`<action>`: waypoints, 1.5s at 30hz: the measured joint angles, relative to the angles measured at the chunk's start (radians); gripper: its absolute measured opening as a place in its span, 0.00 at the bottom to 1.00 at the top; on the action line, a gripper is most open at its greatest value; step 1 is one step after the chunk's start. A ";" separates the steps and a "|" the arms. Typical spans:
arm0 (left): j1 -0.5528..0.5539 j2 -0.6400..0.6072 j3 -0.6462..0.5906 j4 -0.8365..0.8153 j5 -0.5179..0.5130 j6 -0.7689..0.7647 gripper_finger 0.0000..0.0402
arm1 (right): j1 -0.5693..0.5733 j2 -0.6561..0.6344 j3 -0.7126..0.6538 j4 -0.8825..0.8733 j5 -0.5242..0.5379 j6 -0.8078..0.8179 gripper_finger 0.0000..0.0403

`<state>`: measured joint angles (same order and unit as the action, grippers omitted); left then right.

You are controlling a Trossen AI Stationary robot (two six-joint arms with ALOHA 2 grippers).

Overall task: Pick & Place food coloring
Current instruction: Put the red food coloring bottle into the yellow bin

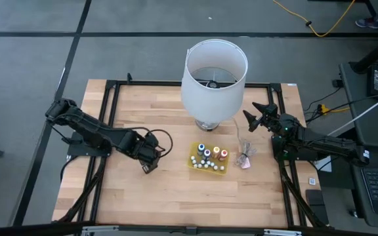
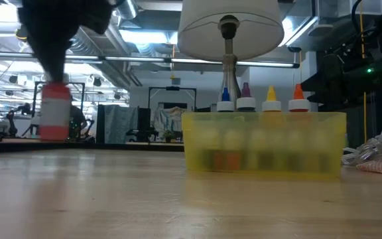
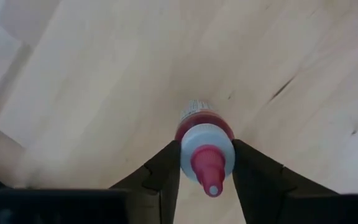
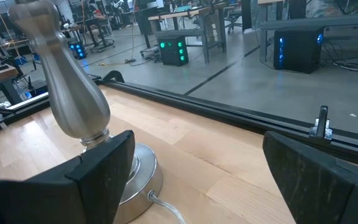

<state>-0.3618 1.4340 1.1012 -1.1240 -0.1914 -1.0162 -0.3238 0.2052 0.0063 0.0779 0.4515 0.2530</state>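
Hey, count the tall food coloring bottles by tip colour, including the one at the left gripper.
Blue-tipped bottle: 1
Purple-tipped bottle: 1
Yellow-tipped bottle: 1
Orange-tipped bottle: 1
Red-tipped bottle: 1, gripped by the left gripper
Total: 5

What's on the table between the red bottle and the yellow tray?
Nothing. The low view shows only bare wood between the red bottle and the yellow tray.

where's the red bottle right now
The red bottle stands upright between the left gripper fingers, left of the yellow tray in the high view.
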 joint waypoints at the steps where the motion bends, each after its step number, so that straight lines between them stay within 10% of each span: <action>1: 0.009 0.014 0.021 -0.011 -0.001 0.021 0.32 | 0.000 0.000 0.000 0.000 0.000 0.000 0.88; 30: 0.151 0.552 0.837 -0.113 0.007 0.451 0.29 | 0.000 0.000 0.000 0.000 0.000 0.000 0.88; 45: 0.158 0.630 0.891 -0.099 0.000 0.473 0.30 | 0.000 0.000 0.000 0.000 0.000 0.000 0.88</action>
<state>-0.2039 2.0638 1.9926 -1.2225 -0.1917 -0.5431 -0.3237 0.2053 0.0063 0.0777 0.4515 0.2531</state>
